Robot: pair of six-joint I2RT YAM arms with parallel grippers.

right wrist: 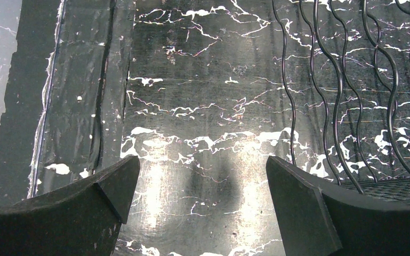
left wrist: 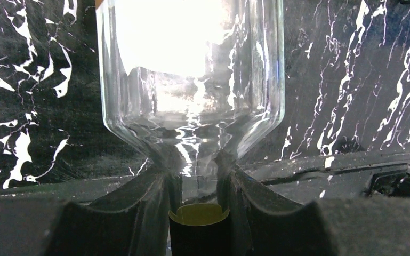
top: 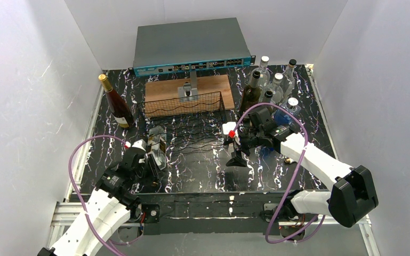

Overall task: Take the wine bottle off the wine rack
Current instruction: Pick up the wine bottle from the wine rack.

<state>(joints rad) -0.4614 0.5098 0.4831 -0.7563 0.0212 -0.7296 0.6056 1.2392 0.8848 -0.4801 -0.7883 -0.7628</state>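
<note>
A clear glass wine bottle [top: 158, 143] lies at the front left end of the black wire wine rack [top: 197, 130], over the marbled table and not on the wavy cradles. My left gripper [top: 150, 162] is shut on its neck. In the left wrist view the bottle's shoulder [left wrist: 192, 80] narrows between my fingers [left wrist: 152, 200], with the black capsule and gold top [left wrist: 199, 216] towards the camera. My left gripper [left wrist: 198, 178] hides most of the neck. My right gripper [top: 236, 154] hangs open over bare table by the rack's right side. In the right wrist view that gripper [right wrist: 202, 181] holds nothing, and the rack wires [right wrist: 352, 106] are at the right.
A dark bottle with a whitish label [top: 118, 106] stands at the back left. Several bottles [top: 272, 85] cluster at the back right. Behind the rack lie a brown wooden board [top: 162, 88] and a grey network switch [top: 189, 45]. White walls close in on both sides.
</note>
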